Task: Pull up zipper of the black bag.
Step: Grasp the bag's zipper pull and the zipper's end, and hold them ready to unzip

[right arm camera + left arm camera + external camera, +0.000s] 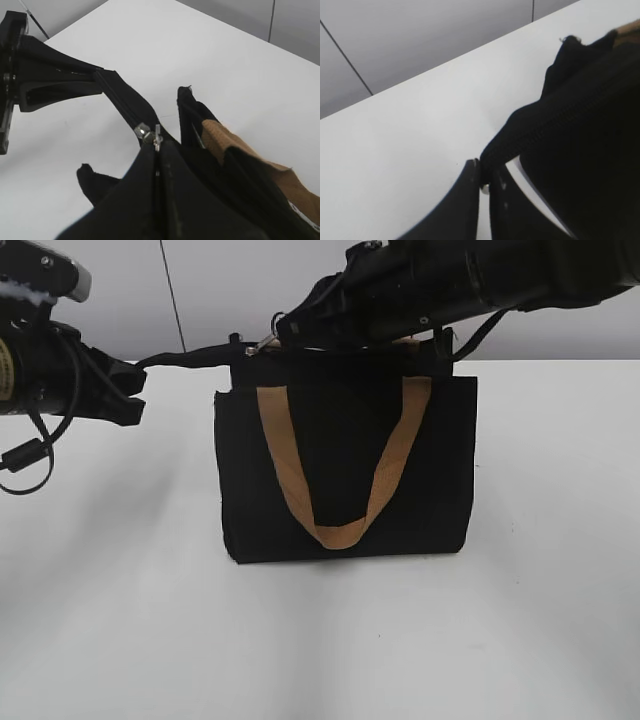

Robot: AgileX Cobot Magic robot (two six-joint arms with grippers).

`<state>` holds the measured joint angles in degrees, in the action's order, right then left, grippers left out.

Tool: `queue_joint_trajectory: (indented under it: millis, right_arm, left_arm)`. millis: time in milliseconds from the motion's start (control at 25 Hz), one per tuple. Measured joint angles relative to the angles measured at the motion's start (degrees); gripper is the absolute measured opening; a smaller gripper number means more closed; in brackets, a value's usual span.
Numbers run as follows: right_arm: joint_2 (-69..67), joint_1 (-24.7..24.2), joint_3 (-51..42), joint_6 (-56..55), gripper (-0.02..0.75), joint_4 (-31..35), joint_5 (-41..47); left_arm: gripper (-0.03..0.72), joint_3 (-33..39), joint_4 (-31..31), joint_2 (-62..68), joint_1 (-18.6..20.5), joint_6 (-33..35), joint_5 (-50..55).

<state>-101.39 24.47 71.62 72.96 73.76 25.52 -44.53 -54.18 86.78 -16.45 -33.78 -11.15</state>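
Note:
The black bag [345, 470] stands upright on the white table with tan straps [345, 530] hanging down its front. Its zipper tape [185, 357] stretches left from the bag's top corner. My left gripper [135, 390] is shut on the end of that tape, as the left wrist view shows [484, 172]. My right gripper [270, 340] is at the bag's top left corner, shut on the small silver pull tab [156, 140]. The zipper line [125, 105] runs from the tab toward the left gripper [55, 80].
The white table [520, 620] runs all around the bag. A grey wall with a dark seam [175, 300] stands behind. The right arm [480, 280] crosses above the bag's top edge. A tan strap [235, 150] hangs down the bag's front.

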Motion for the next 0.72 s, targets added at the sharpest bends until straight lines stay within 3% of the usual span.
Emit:
queue_joint_trajectory:
  millis: [200,560,720]
  right_arm:
    - [0.0,-0.04,0.0,-3.76,-0.001,-5.54,0.84]
    - [0.23,-0.06,0.0,-18.58,-0.001,-23.45,2.21]
    - [1.56,-1.17,0.0,-22.26,-0.001,-28.04,2.79]
  left_arm:
    - [0.014,0.0,0.97,0.0,-0.28,0.0,3.57]
    - [0.014,0.0,2.58,0.0,-0.32,0.0,3.77]
    - [0.014,0.0,2.59,0.0,-0.32,0.0,3.77]
